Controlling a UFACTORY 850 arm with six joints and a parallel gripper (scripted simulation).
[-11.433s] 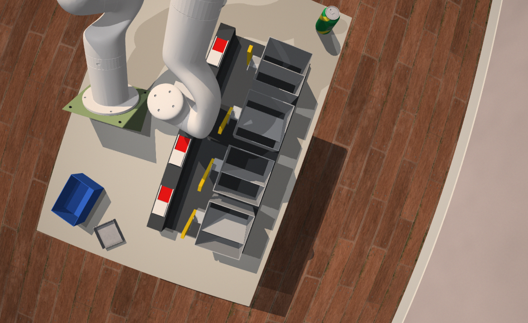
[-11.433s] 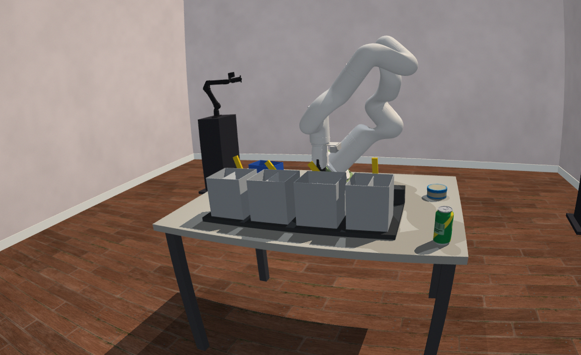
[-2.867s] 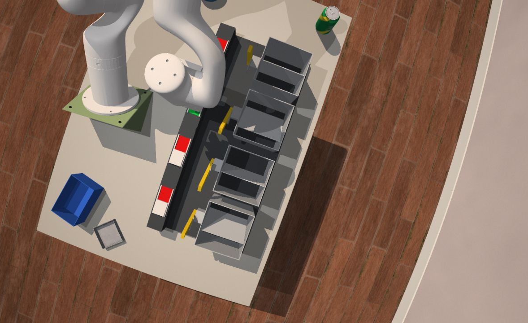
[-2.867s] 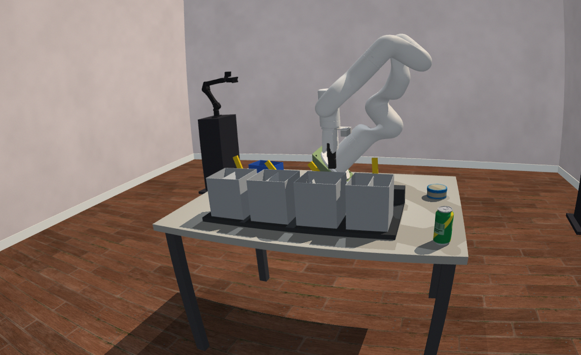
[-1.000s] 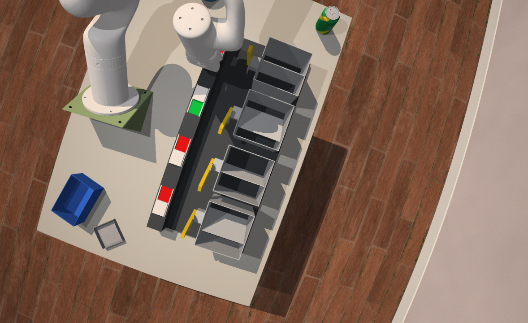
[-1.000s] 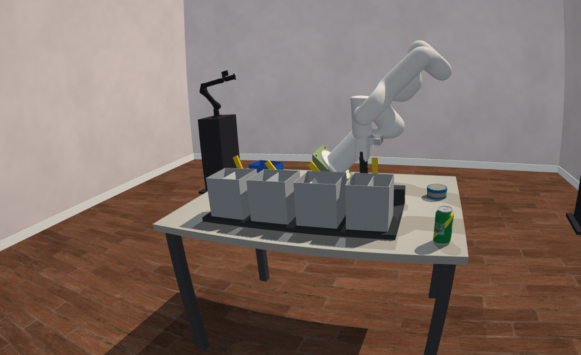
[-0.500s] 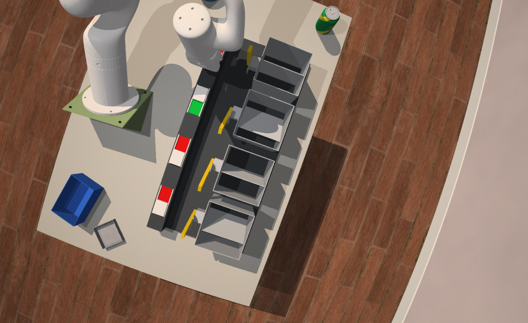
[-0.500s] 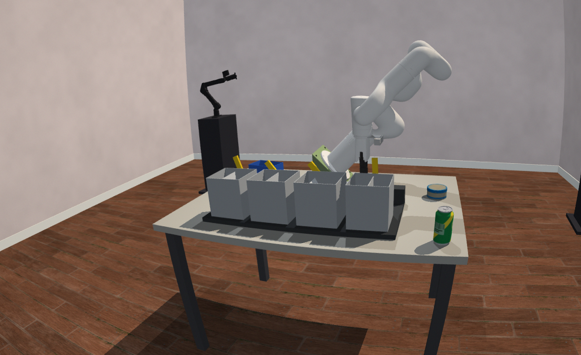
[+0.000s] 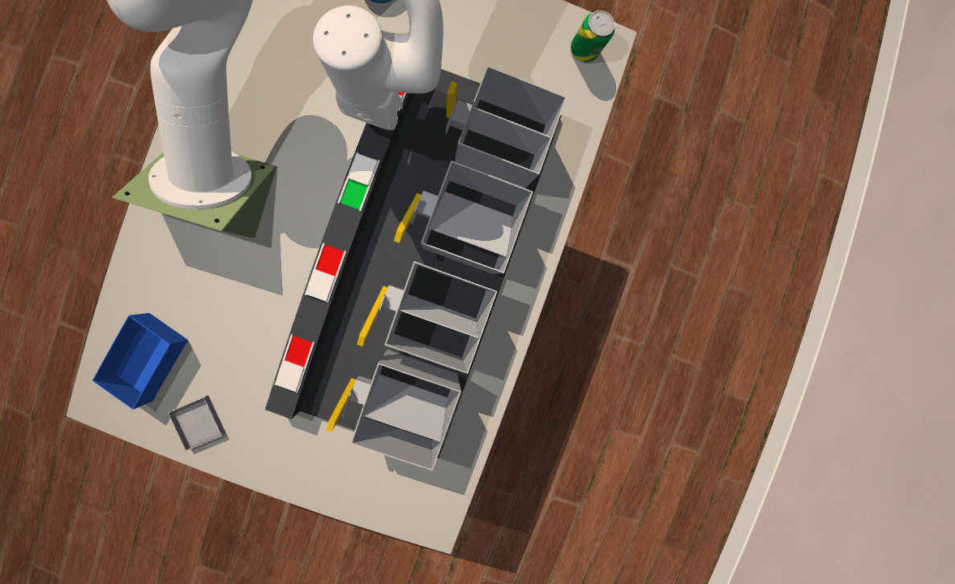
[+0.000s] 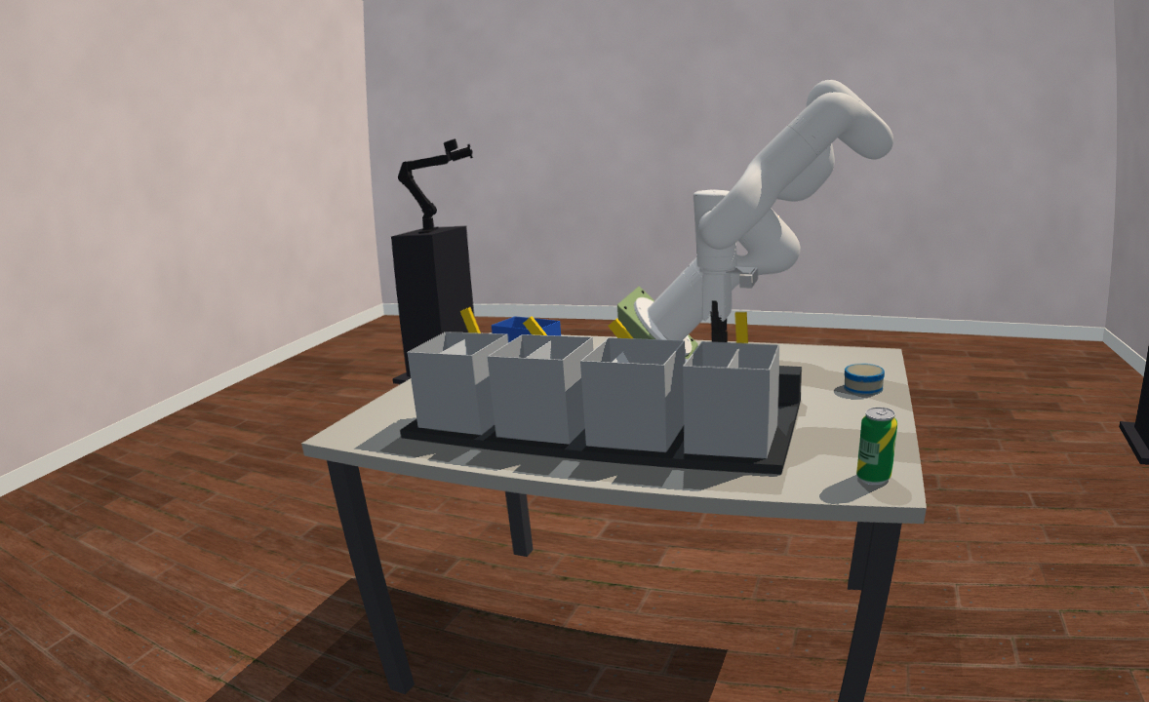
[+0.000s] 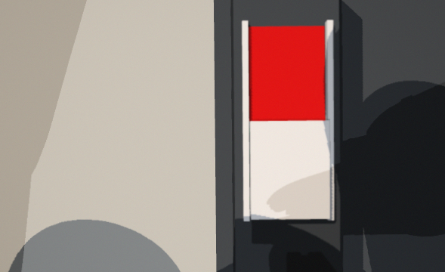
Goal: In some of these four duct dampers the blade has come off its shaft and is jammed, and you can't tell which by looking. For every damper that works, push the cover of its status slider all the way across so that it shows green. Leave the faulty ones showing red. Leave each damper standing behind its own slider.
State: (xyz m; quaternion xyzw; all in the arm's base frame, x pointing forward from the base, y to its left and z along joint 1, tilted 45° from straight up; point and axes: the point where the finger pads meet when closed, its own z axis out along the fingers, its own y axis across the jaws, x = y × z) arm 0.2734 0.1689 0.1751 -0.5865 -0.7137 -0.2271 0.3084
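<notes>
Four grey box dampers (image 9: 513,119) (image 9: 477,215) (image 9: 443,315) (image 9: 408,414) stand in a row on a black board (image 10: 783,436), each with a yellow lever (image 9: 407,217) beside it. In front runs a dark rail of sliders. One slider shows green (image 9: 353,195); three show red (image 9: 330,259) (image 9: 298,351). The slider at the can end lies under my wrist. In the wrist view it shows red (image 11: 287,72), with its white cover (image 11: 288,166) over the other half. My gripper (image 10: 717,325) is shut and empty, just above this slider.
A green can (image 9: 592,36) (image 10: 875,447) stands at the table corner and a round tin (image 10: 863,377) stands near it. A blue bin (image 9: 139,358) and a small grey tray (image 9: 197,422) sit at the other end. The arm's base (image 9: 201,185) is beside the rail.
</notes>
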